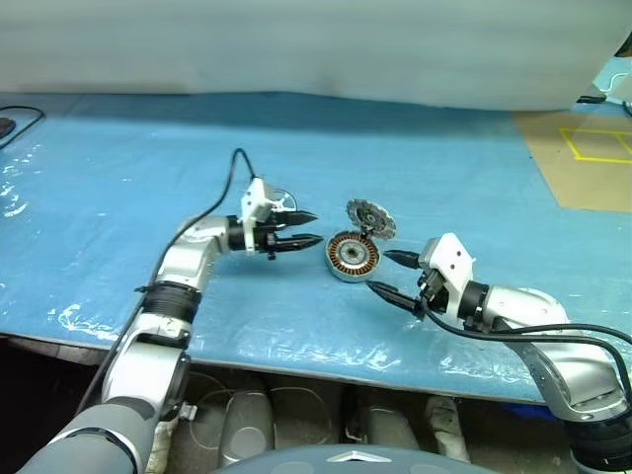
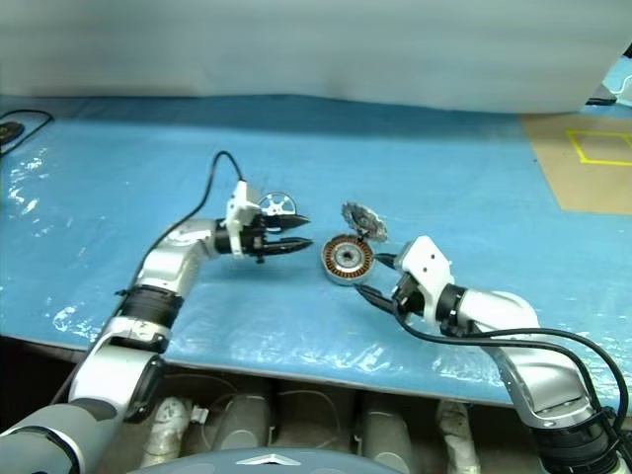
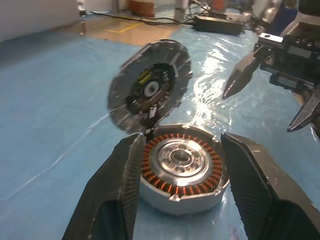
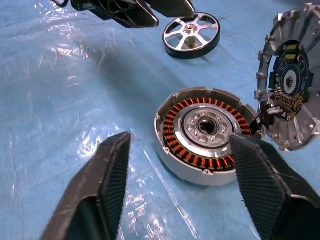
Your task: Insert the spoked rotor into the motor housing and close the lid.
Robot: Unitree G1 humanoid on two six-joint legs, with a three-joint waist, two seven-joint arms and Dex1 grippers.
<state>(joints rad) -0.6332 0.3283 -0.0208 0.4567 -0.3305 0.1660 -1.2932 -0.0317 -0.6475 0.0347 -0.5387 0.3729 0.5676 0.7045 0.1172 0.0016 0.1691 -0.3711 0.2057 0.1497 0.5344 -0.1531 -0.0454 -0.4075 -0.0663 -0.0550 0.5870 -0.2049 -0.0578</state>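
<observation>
The motor housing, a silver cup with copper windings, sits on the blue table. The lid stands tilted on edge at the housing's far rim, its ribbed face with electronics toward the left gripper. The spoked rotor lies flat on the table just beyond the left gripper; the right wrist view shows the rotor past the housing. My left gripper hovers left of the housing, pointing at it, open and empty. My right gripper is open and empty just right of the housing.
The table is covered in shiny blue plastic sheet, and its front edge runs close below the arms. A brown board with yellow tape lies at the back right. A black cable lies at the far left.
</observation>
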